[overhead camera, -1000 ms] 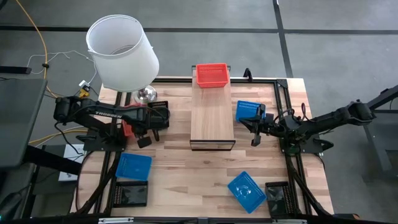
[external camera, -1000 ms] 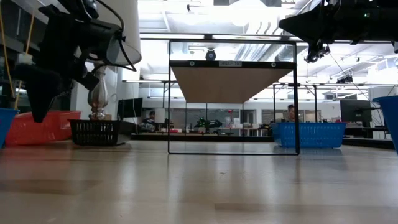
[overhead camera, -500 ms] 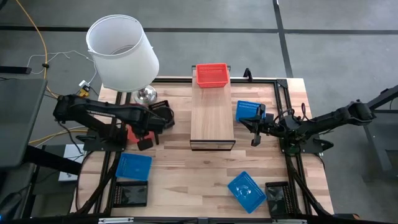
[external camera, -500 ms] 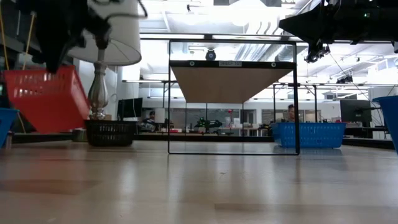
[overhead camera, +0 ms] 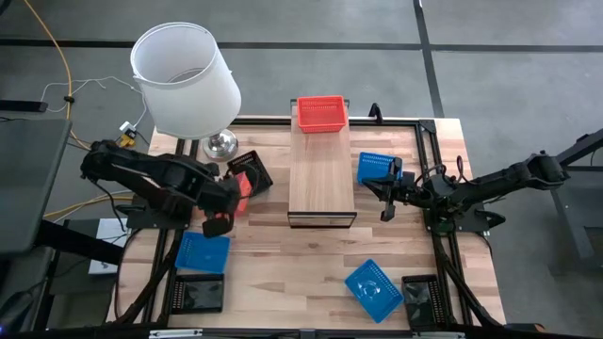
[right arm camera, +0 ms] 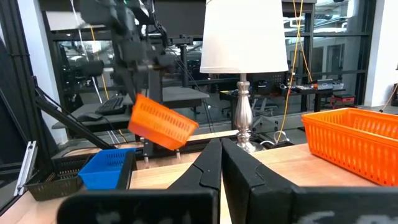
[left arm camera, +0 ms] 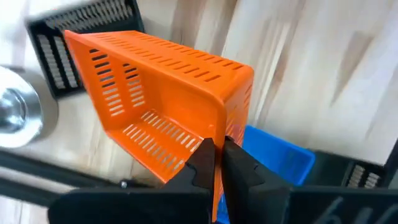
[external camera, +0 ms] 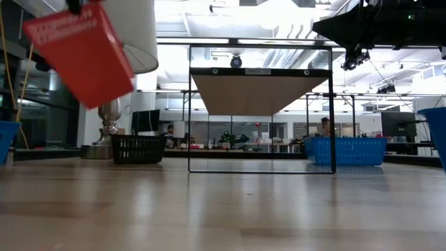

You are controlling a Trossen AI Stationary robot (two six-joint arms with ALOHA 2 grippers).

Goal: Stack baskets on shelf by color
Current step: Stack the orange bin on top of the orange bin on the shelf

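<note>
Butcher-block tabletop [overhead camera: 273,254] fills the overhead view, with a grey floor around it and a bright office room showing behind it in the low view. A white lamp [overhead camera: 185,80] stands at the table's far left corner.

My left gripper [left arm camera: 215,163] is raised above the left part of the table, its arm bent across from the left edge. Its fingers are clamped on the rim of a red basket [overhead camera: 237,189], which hangs tilted in the air, clear of the wood; in the low view it shows high up, slanted. A black basket [overhead camera: 247,169] sits on the table just beside it, toward the far edge.

My right gripper [right arm camera: 220,155] hovers over the right part of the table, the arm stretched in from the right edge and held roughly level. Its fingers are pressed together on nothing. A blue basket [overhead camera: 375,168] rests on the table just beyond it.

The shelf [overhead camera: 320,174] runs down the middle of the table, and a second red basket [overhead camera: 320,113] sits on its far end.

Near the front edge, another blue basket [overhead camera: 202,252] lies at the left and a third blue basket [overhead camera: 373,289] lies turned at an angle at the right. Two more black baskets sit at the front left corner [overhead camera: 196,294] and the front right corner [overhead camera: 421,297].
</note>
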